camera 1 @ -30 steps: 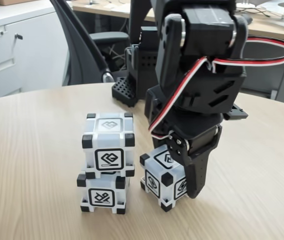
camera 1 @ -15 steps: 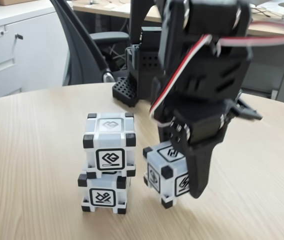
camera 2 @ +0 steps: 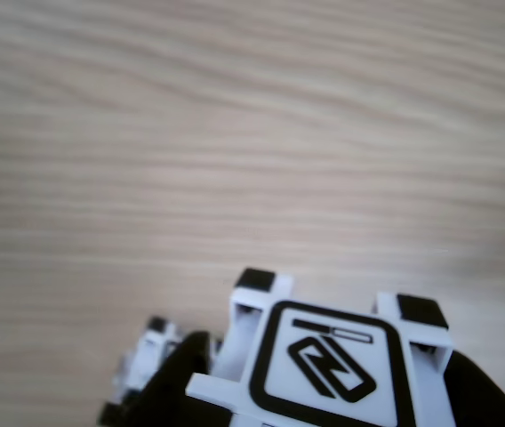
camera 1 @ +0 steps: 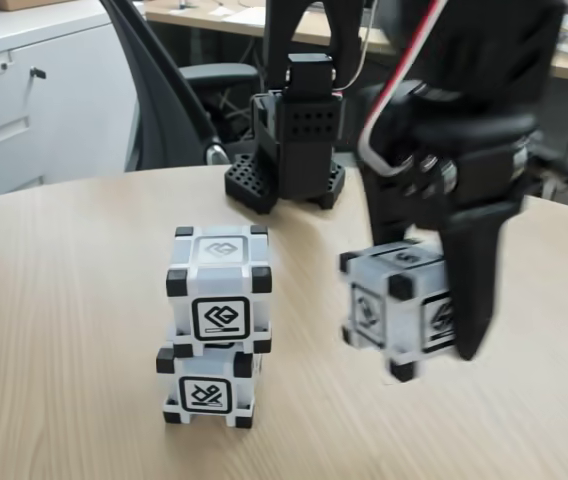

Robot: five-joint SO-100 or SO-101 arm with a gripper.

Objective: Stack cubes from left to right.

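Two white cubes with black corners stand stacked left of centre in the fixed view: the upper cube [camera 1: 218, 287] sits on the lower cube [camera 1: 207, 389]. To their right a third cube [camera 1: 400, 307] hangs clear of the tabletop, with my black gripper [camera 1: 419, 300] shut on it. One long black finger [camera 1: 474, 285] runs down the cube's right side; the other finger is hidden behind it. In the other view the held cube [camera 2: 324, 366] fills the bottom edge, its glyph face up, with dark gripper parts on both sides and bare wood beyond.
The round wooden table [camera 1: 64, 300] has free room left of and in front of the stack. My arm's black base [camera 1: 289, 150] stands at the table's far edge. A black office chair [camera 1: 174, 90] and white cabinets [camera 1: 24, 90] stand behind.
The gripper has risen and shifted right with the third cube, which has left the tabletop. The stack of two has not moved.
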